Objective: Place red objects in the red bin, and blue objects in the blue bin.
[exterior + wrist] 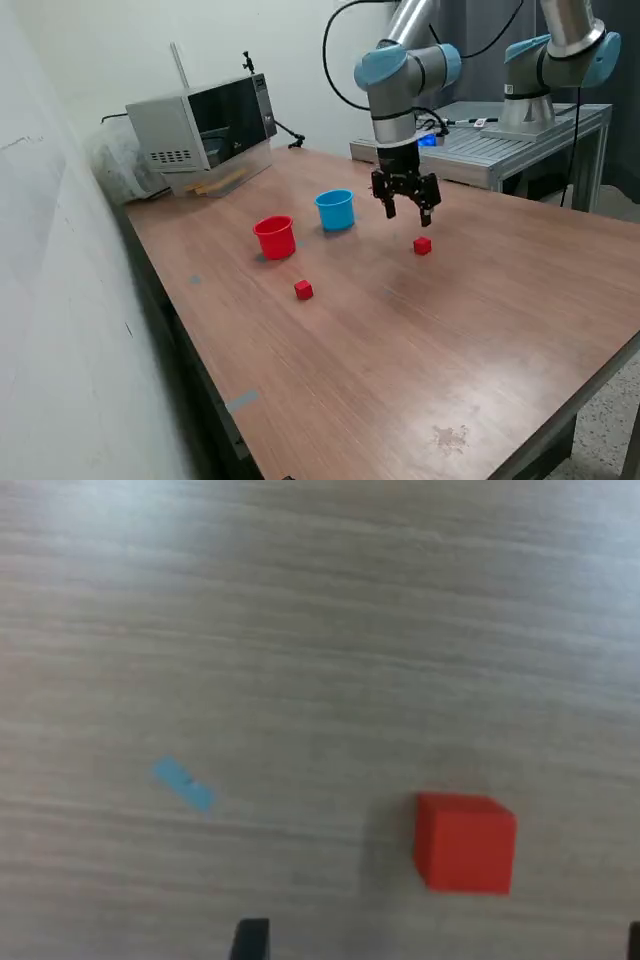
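Observation:
Two small red cubes lie on the wooden table: one (422, 245) just below my gripper and toward the exterior view's right, the other (303, 290) nearer the front, below the red bin. The red bin (274, 237) and the light blue bin (335, 209) stand upright side by side. My gripper (407, 210) hangs above the table, open and empty, a little above and beside the first red cube. The wrist view shows that cube (464, 842) on the wood, with two dark fingertips (250, 938) at the picture's edge. No dark blue cubes are in view.
A grey microwave (205, 125) stands at the table's back corner on the exterior view's left. A second robot arm (553, 70) stands on a metal bench behind the table. A small blue tape mark (184, 784) is on the wood near the cube.

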Tool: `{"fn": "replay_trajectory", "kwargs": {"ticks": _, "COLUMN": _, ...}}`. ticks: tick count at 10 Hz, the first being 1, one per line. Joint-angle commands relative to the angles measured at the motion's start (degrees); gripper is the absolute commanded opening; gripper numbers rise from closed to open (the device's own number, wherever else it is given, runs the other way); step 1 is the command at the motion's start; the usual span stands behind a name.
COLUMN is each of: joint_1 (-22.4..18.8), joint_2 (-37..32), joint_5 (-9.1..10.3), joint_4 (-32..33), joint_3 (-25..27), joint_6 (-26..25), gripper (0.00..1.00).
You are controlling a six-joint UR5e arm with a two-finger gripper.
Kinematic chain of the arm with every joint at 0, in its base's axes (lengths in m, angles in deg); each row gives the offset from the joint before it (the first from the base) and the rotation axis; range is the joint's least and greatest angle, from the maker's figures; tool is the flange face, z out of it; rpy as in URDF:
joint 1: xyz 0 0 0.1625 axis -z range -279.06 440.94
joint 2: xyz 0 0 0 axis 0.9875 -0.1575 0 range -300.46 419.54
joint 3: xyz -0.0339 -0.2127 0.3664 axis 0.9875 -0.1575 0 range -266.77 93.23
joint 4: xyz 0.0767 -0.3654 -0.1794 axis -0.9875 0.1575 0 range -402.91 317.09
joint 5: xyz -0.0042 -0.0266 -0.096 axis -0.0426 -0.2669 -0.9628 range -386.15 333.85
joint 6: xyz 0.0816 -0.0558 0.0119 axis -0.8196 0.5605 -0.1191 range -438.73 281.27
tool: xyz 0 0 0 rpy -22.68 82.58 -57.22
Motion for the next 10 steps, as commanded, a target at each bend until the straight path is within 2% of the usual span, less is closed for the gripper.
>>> {"fn": "replay_trajectory", "kwargs": {"ticks": 1, "joint_1": -2.43, "joint_2": 1.18, "joint_5": 0.01, "joint_4": 0.90, "joint_3": 0.34, "joint_6": -0.08, "gripper": 1.00}}
{"fn": "replay_trajectory", "kwargs": {"ticks": 6, "joint_1": -3.58, "joint_2": 1.01, "joint_5": 0.01, "joint_4": 4.84, "joint_3": 3.33, "joint_6": -0.34, "gripper": 1.00}}
{"fn": "replay_trajectory", "kwargs": {"ticks": 10, "joint_1": -2.88, "joint_2": 1.44, "joint_5": 0.01, "joint_4": 7.31, "joint_3": 3.07, "joint_6": -0.61, "gripper": 1.00}}
